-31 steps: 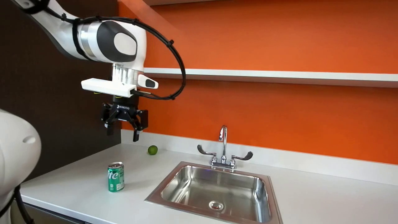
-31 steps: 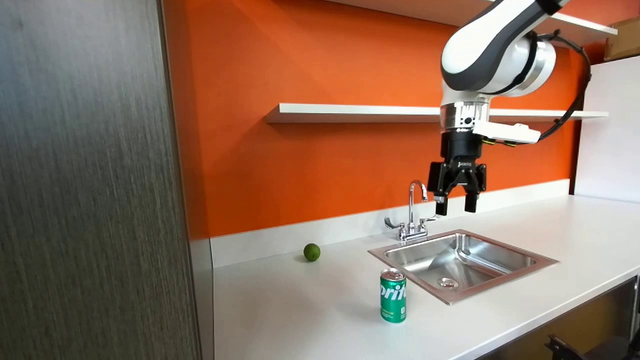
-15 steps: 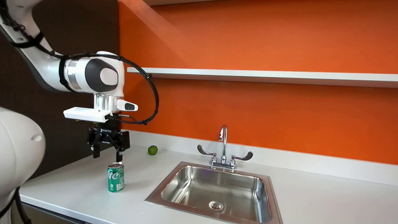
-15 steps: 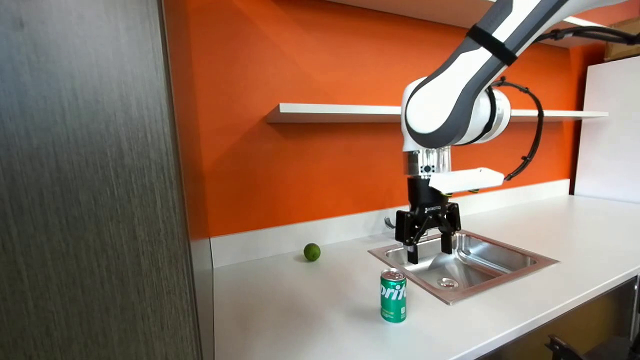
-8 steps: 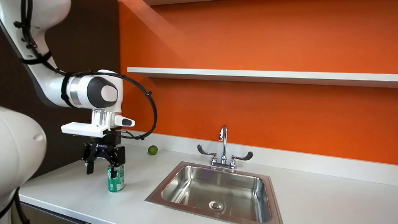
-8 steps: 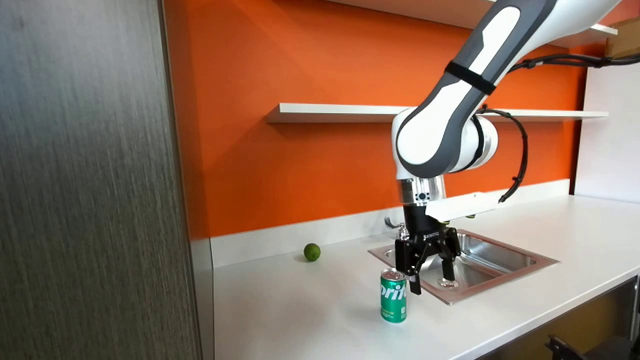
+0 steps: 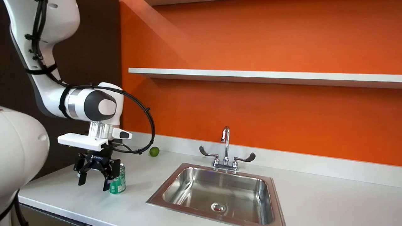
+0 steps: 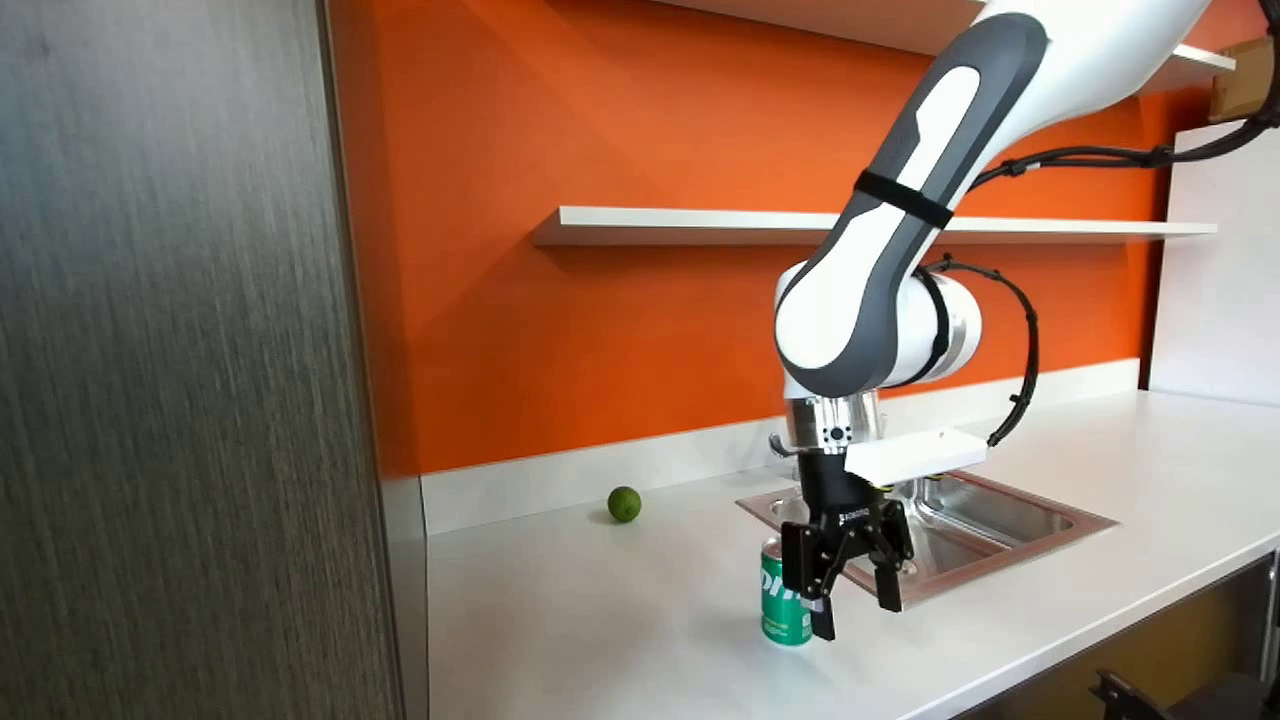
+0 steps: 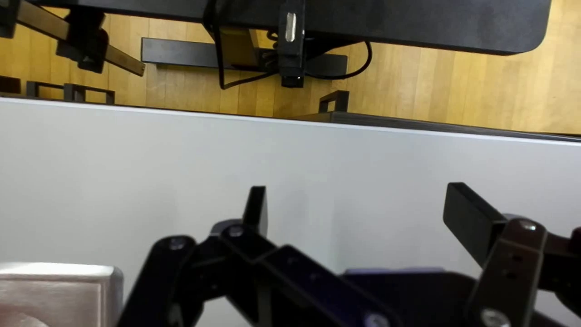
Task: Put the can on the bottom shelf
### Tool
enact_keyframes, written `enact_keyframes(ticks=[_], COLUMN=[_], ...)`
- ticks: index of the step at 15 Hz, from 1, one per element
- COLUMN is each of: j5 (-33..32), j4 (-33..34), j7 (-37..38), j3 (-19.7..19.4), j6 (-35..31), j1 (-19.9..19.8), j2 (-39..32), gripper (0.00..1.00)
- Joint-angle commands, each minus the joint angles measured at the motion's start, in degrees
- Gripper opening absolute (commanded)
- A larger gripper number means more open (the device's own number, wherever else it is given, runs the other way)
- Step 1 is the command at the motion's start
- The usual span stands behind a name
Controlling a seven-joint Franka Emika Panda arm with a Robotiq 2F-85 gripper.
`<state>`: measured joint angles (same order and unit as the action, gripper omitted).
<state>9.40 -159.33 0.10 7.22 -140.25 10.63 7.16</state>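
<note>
The white robot arm (image 7: pixel 91 103) reaches down over a white countertop (image 7: pixel 329 194), and its gripper (image 7: pixel 94 182) points downward with a slight lean, just beside the can (image 7: pixel 118 183). The gripper is released: its two fingers (image 9: pixel 470 222) are spread well apart, and in the wrist view the pale countertop shows in the gap between them. The can, green with a silvery top, stands upright on the countertop outside that gap; in both exterior views part of the gripper overlaps it, so that contact between finger and can cannot be told. The bottom shelf (image 8: pixel 680 222), a long white plank, runs along the orange wall (image 7: pixel 282 119) above, well apart from the can. In an exterior view, a steel sink (image 7: pixel 274 201) with a chrome faucet (image 7: pixel 226 147) and two lever handles (image 7: pixel 249 157) lies to the right of the can, set into the countertop. A small green ball (image 8: pixel 624 504) rests near the low white backsplash (image 8: pixel 520 490), on the same side of the sink as the can. A dark grained panel (image 8: pixel 180 350) stands at the left of an exterior view; at the upper right of the same view are an upper shelf (image 8: pixel 1185 70) and a brown box (image 8: pixel 1245 80). The wrist view takes in a corner of the sink at lower left and, beyond the front edge of the countertop, a wooden floor (image 9: pixel 454 91).
</note>
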Motion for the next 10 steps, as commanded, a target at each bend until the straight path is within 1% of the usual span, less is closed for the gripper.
enact_keyframes(ticks=[1, 7, 10], j5=[4.3, 5.0, 6.8], j4=[0.0, 0.1, 0.1], j7=[-4.4, -4.3, -4.5], j3=[-0.3, -0.5, -0.5], j6=[-3.3, -9.9, -13.9], j1=[0.1, -0.4, -0.2], j2=[-1.6, -3.3, -3.8], gripper=[1.00, 1.00, 1.00])
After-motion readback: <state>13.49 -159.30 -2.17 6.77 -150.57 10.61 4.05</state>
